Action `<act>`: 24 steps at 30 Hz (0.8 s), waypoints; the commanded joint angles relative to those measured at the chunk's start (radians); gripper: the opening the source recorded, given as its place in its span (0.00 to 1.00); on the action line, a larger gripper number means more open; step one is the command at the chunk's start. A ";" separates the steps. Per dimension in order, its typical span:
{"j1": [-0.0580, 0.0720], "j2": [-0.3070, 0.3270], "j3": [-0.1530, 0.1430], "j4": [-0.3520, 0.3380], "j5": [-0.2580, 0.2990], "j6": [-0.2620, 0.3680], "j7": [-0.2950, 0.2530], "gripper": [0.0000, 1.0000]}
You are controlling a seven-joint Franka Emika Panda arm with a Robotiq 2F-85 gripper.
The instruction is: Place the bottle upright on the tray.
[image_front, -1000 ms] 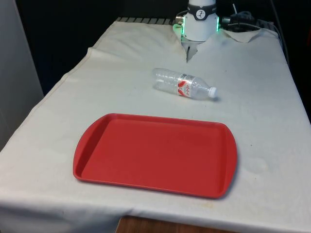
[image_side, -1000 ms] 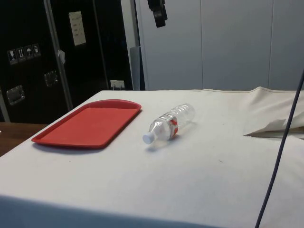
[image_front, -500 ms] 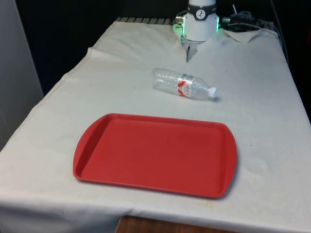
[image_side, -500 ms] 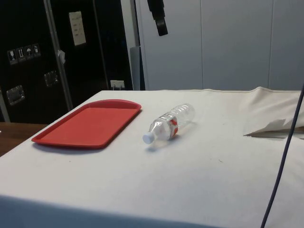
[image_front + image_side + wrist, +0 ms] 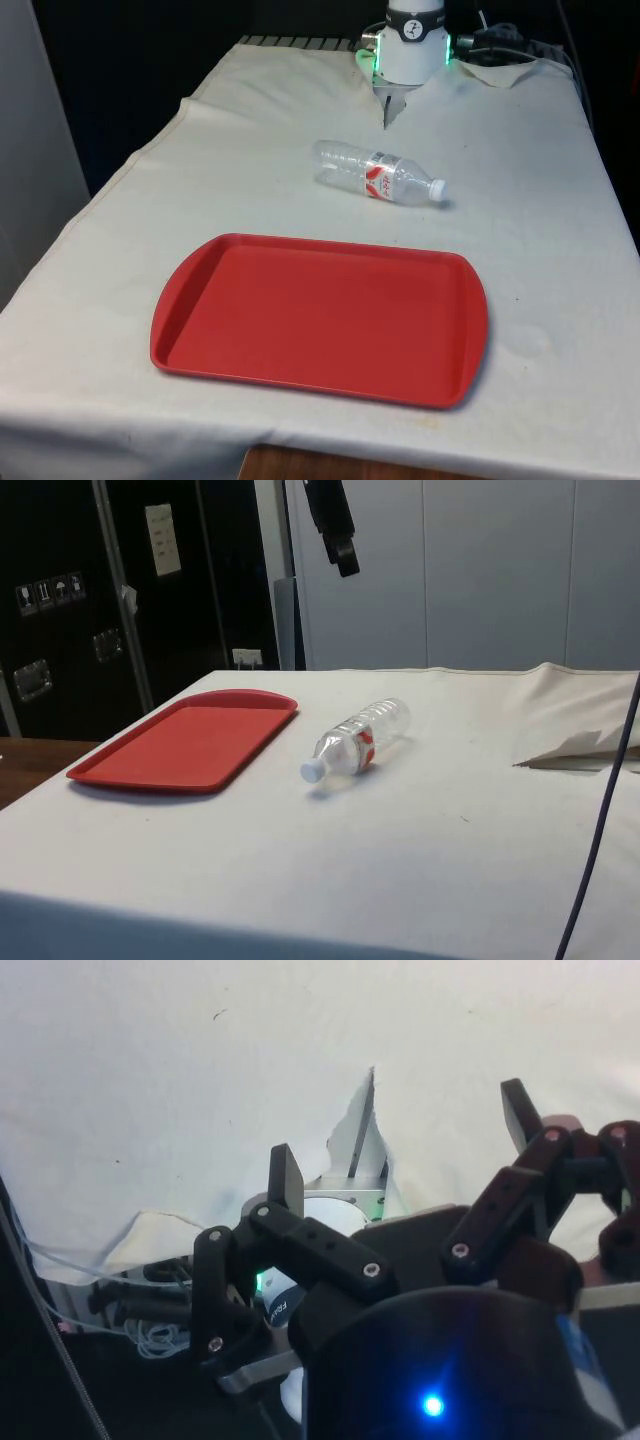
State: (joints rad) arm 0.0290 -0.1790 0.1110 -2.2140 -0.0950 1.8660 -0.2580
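A clear plastic bottle (image 5: pixel 378 173) with a red label and a white cap lies on its side on the white cloth, beyond the tray's far edge. Its cap points to the front view's right. In the side view the bottle (image 5: pixel 358 738) lies right of the tray, cap towards the camera. The red tray (image 5: pixel 320 310) sits flat near the table's front edge with nothing on it, and appears as the tray (image 5: pixel 190 740) in the side view. My gripper (image 5: pixel 345 555) hangs high above the table, over the bottle's far end. In the wrist view my gripper (image 5: pixel 400 1140) is open, with nothing between its fingers.
The robot's base (image 5: pixel 412 45) stands at the far end, with a slit in the cloth (image 5: pixel 385 108) before it. A raised fold of cloth (image 5: pixel 580 748) lies right of the bottle in the side view. A dark cable (image 5: pixel 600 810) hangs in the foreground there.
In the side view the gripper has come down. Bottle and tray have not moved.
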 commanded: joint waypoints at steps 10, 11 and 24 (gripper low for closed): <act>0.003 0.023 0.020 -0.009 -0.005 0.010 -0.053 1.00; 0.002 0.025 0.022 -0.010 -0.006 0.010 -0.058 1.00; 0.002 0.055 0.041 -0.016 -0.029 0.005 -0.107 1.00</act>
State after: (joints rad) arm 0.0290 -0.1260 0.1500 -2.2290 -0.1170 1.8680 -0.3660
